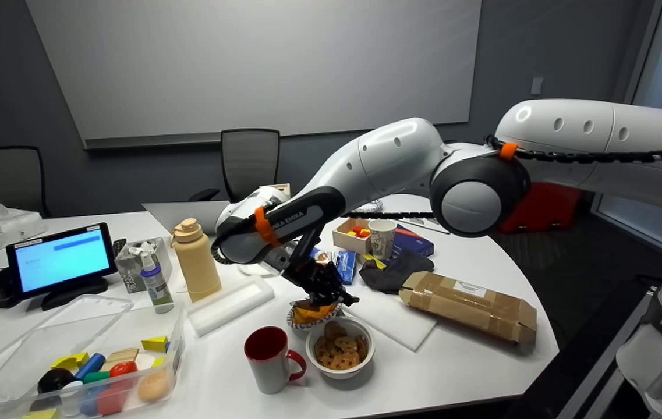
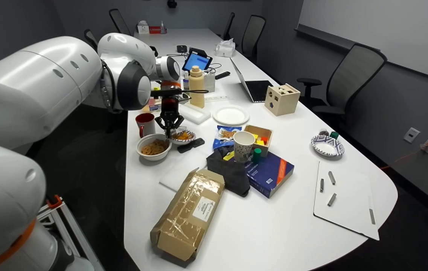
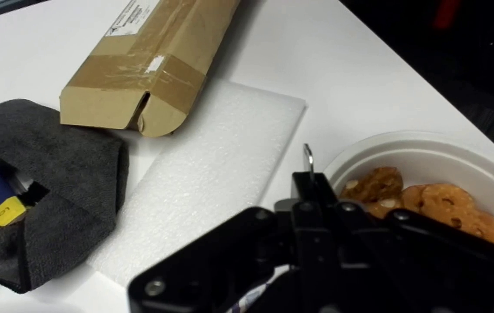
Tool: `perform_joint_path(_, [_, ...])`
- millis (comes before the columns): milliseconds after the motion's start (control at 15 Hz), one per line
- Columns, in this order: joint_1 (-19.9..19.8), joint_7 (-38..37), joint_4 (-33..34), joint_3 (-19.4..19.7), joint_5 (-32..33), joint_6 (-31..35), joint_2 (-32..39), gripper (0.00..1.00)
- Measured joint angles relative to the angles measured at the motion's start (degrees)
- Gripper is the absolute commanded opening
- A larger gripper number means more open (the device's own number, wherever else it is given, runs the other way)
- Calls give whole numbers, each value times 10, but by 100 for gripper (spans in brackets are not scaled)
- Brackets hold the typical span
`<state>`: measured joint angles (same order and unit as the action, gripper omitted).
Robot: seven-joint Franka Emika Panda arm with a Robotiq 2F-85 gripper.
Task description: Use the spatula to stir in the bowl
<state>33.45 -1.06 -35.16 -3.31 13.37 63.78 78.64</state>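
The small pale patterned bowl [image 1: 294,323] holds orange-yellow pieces and stands just behind the larger white bowl; it also shows in an exterior view [image 2: 184,142]. In the wrist view only a strip of its rim [image 3: 255,294] shows below my fingers. My gripper [image 2: 168,132] is low, over or beside the inner rims of the two bowls. In the wrist view my gripper [image 3: 309,187] is shut on a thin shiny metal piece, seemingly the spatula [image 3: 309,157], whose end sticks out past the fingertips. The rest of it is hidden, so I cannot tell whether it touches the food.
The larger white bowl [image 1: 314,359] of brown-yellow food and a red mug [image 1: 272,366] stand close by. A dark flat thing [image 2: 190,145] lies beside the small bowl. A foam sheet [image 3: 229,143], cardboard box [image 3: 142,74], dark cloth [image 3: 55,174] and paper cup [image 2: 243,146] are around.
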Motion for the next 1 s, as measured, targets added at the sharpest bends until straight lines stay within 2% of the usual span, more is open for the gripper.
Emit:
perform_joint_path(400, [17,-4,9,19,26,13,11,1])
perform_joint_path(1000, [11,-4,23,46,46,48,28,1])
